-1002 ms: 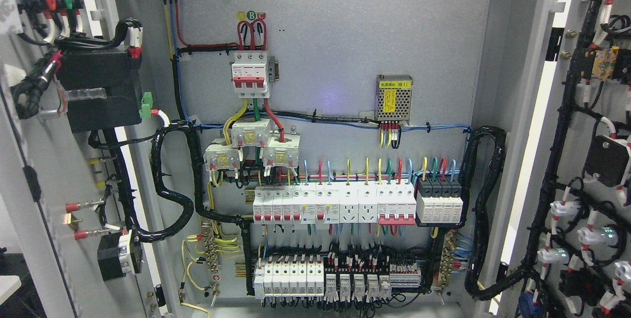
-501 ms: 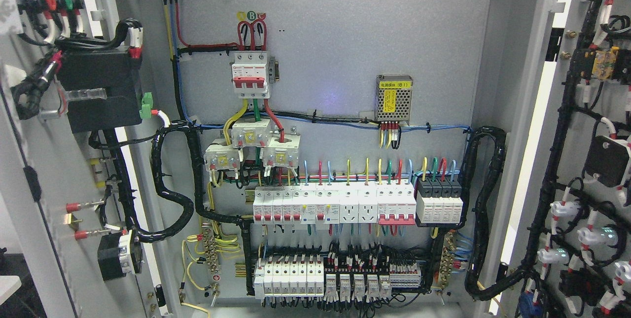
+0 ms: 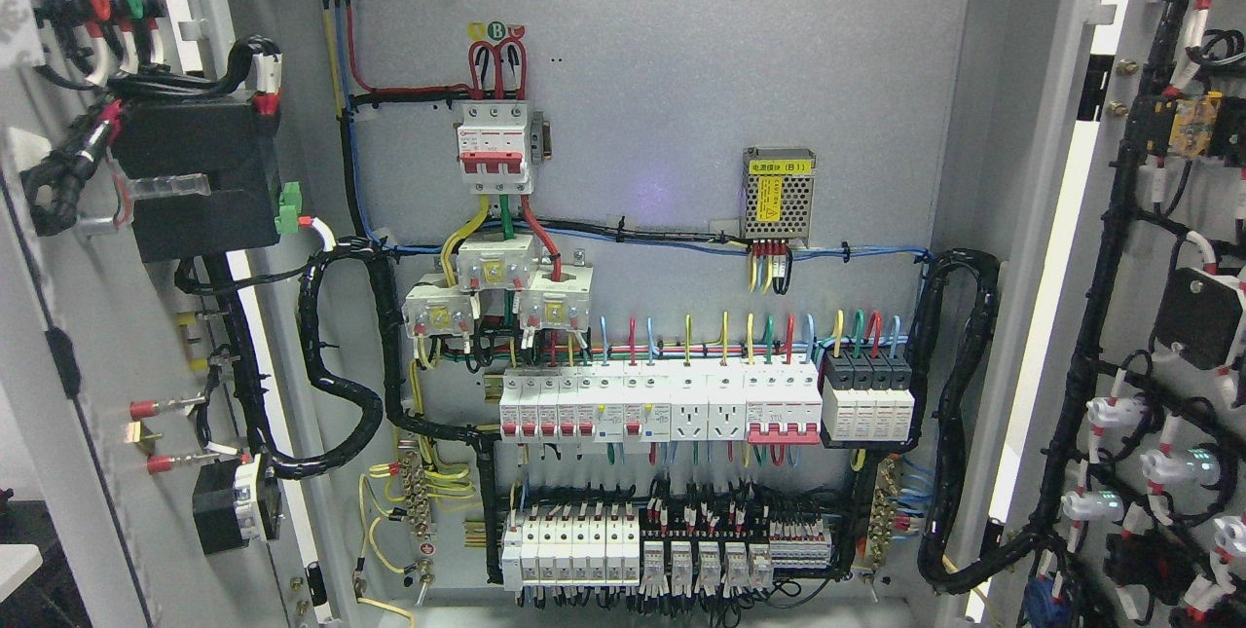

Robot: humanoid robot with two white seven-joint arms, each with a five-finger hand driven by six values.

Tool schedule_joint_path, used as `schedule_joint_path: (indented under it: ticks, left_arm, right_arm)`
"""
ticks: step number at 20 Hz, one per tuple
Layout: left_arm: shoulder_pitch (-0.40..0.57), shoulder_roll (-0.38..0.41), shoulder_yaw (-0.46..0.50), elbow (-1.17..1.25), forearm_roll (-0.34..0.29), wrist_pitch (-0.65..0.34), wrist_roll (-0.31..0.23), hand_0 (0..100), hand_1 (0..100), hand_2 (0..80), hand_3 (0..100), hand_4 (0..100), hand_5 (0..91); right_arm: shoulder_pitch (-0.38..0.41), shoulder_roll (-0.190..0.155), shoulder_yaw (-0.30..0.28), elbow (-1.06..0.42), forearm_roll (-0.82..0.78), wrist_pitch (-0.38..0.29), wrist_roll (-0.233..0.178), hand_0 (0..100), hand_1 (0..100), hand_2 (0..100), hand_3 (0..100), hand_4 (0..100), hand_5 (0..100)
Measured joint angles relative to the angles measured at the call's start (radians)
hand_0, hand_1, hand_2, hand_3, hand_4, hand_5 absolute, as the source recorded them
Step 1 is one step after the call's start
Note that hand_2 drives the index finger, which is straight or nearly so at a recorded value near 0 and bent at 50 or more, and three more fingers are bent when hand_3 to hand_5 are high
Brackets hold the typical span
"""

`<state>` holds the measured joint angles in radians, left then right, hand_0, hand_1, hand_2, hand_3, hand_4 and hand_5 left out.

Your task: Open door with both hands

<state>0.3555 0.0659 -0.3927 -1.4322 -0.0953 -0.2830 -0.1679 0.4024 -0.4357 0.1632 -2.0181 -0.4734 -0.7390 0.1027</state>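
An electrical cabinet fills the head view with both doors swung wide open. The left door [image 3: 58, 336] stands at the left edge, its inner face carrying a black box [image 3: 200, 175] and wired parts. The right door [image 3: 1134, 219] stands at the right edge, its inner face covered with black wire looms and white lamp backs. Between them the grey back panel [image 3: 681, 73] shows rows of breakers [image 3: 662, 404] and terminal blocks. Neither hand nor arm shows anywhere in the picture.
A red-and-white main breaker [image 3: 496, 146] sits high on the panel, a small mesh power supply [image 3: 777, 195] to its right. Thick black cable bundles [image 3: 341, 385] loop from the panel to each door. A dark surface shows at the lower left corner.
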Motion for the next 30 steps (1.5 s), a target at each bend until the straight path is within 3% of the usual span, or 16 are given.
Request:
schedule_joint_path:
  ticks: [9, 13, 17, 22, 30]
  left_arm:
    - [-0.043, 0.079, -0.058, -0.209, -0.003, -0.247, 0.000, 0, 0, 0.0, 0, 3, 0.0]
    - [-0.060, 0.111, -0.060, -0.270, 0.008, -0.369, 0.060, 0, 0, 0.0, 0, 3, 0.0]
    - [-0.070, 0.138, -0.048, -0.317, 0.047, -0.459, 0.082, 0, 0, 0.0, 0, 3, 0.0]
    - [-0.077, 0.169, -0.024, -0.355, 0.086, -0.485, 0.092, 0, 0, 0.0, 0, 3, 0.0]
    - [-0.081, 0.229, 0.037, -0.389, 0.203, -0.488, 0.093, 0, 0, 0.0, 0, 3, 0.0]
  right_arm:
    - [0.028, -0.034, -0.079, -0.036, 0.004, -0.043, 0.003, 0, 0, 0, 0, 0, 0]
    - [0.050, -0.050, -0.105, -0.038, 0.004, -0.045, 0.003, 0, 0, 0, 0, 0, 0]
    - [0.058, -0.069, -0.134, -0.035, 0.004, -0.047, 0.000, 0, 0, 0, 0, 0, 0]
    - [0.061, -0.089, -0.167, -0.030, 0.004, -0.047, -0.004, 0, 0, 0, 0, 0, 0]
    - [0.065, -0.105, -0.203, -0.009, 0.002, -0.047, 0.009, 0, 0, 0, 0, 0, 0]
